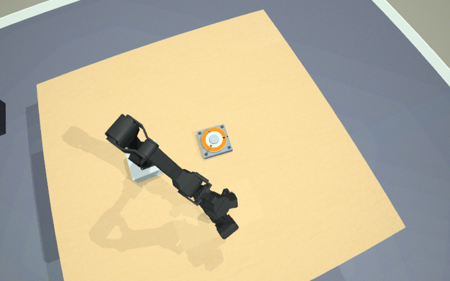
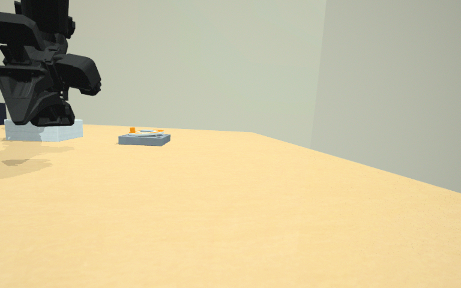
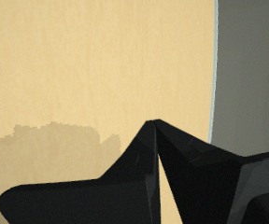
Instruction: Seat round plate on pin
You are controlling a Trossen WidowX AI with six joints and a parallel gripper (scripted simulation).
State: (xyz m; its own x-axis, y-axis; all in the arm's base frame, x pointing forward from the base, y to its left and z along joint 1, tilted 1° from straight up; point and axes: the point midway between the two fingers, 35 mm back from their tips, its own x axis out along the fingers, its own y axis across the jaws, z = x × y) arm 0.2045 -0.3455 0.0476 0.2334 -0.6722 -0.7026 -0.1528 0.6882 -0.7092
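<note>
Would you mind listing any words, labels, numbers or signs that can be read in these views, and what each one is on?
None: no readable text appears in any view.
The round plate, its grey base, the white mount block, the shut gripper and the table carry no lettering, numbers or signs.
</note>
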